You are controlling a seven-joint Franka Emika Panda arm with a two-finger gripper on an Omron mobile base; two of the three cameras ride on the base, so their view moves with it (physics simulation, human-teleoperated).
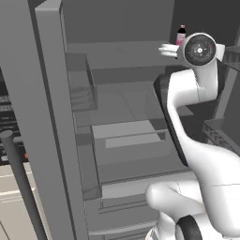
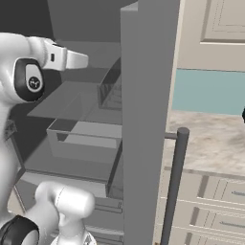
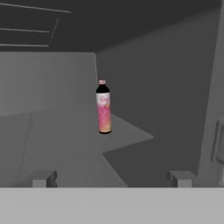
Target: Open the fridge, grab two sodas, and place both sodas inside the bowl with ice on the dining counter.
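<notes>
The fridge [image 1: 126, 136] stands open, a tall grey box with its doors swung out to both sides; grey shelves and a drawer show inside, and a long dark bar handle [image 2: 173, 186] runs down the edge of the right door. Door bins of wire-like grey sit on the inner face of each door. The white arm [image 1: 197, 150] reaches up into the upper part of the fridge, its hand pointing at the top shelf [image 3: 65, 144]. The gripper [image 3: 111, 178] is spread wide, its two pale tips far apart with nothing between them. Ahead of it, well apart from the tips, a soda [image 3: 103, 107] stands upright on the shelf near the back corner: a slim bottle with a pink body, dark neck and small pink cap.
</notes>
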